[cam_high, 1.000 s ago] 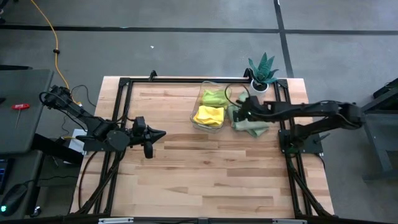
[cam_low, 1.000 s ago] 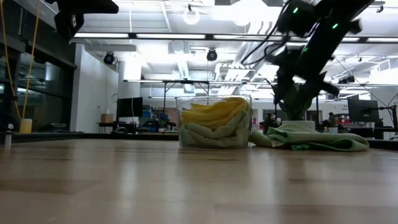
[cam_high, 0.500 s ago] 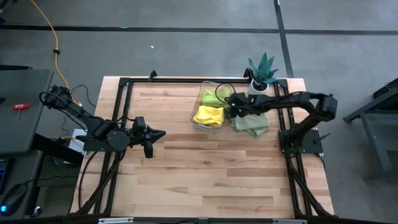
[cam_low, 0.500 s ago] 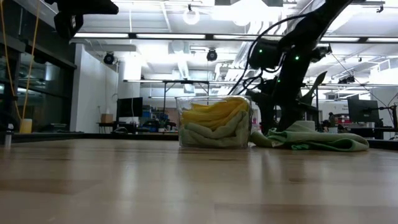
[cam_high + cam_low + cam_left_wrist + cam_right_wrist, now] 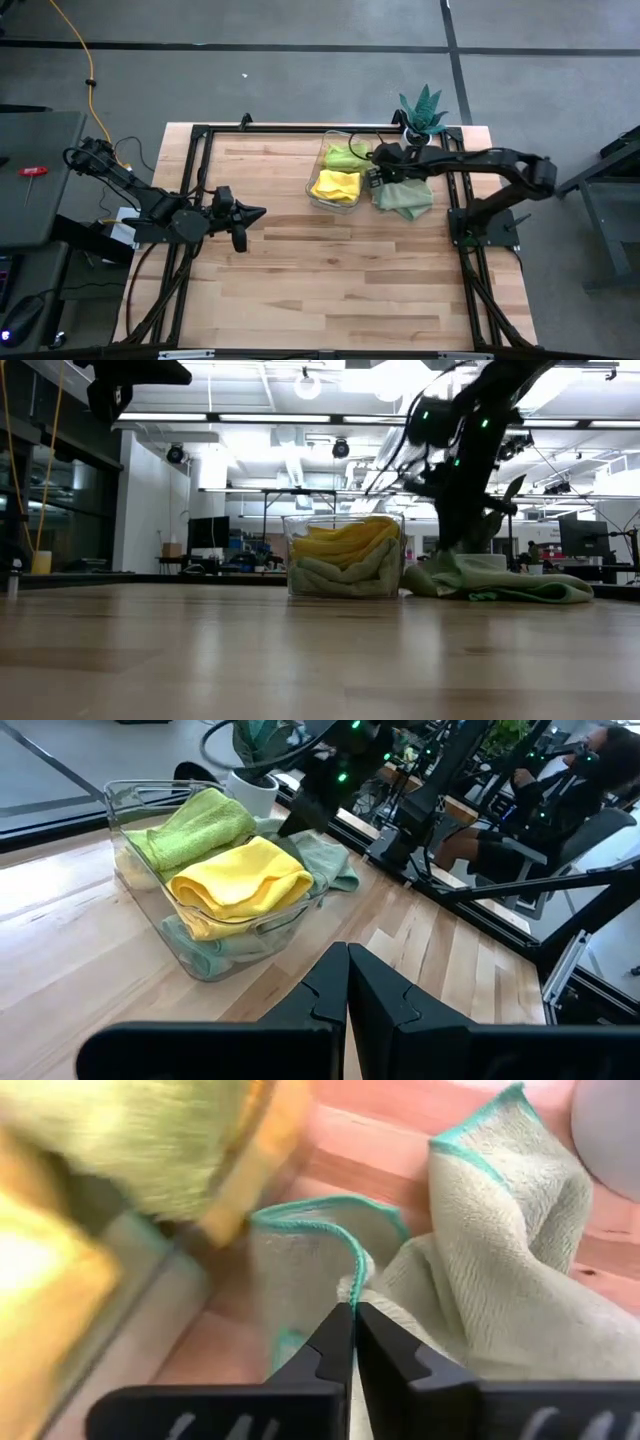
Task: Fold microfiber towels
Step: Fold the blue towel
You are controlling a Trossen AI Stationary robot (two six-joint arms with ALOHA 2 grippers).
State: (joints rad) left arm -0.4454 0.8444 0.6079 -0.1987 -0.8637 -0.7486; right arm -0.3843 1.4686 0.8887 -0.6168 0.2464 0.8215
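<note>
The pale green towel (image 5: 500,1270) lies rumpled with a teal hem, just beside the bin (image 5: 318,186). The right gripper (image 5: 354,1330) has its fingers pinched together on a fold of it. The left wrist view shows the yellow towel (image 5: 240,880) heaped on a lime one (image 5: 195,825); the left gripper (image 5: 348,982), pressed together, hangs well apart.
</note>
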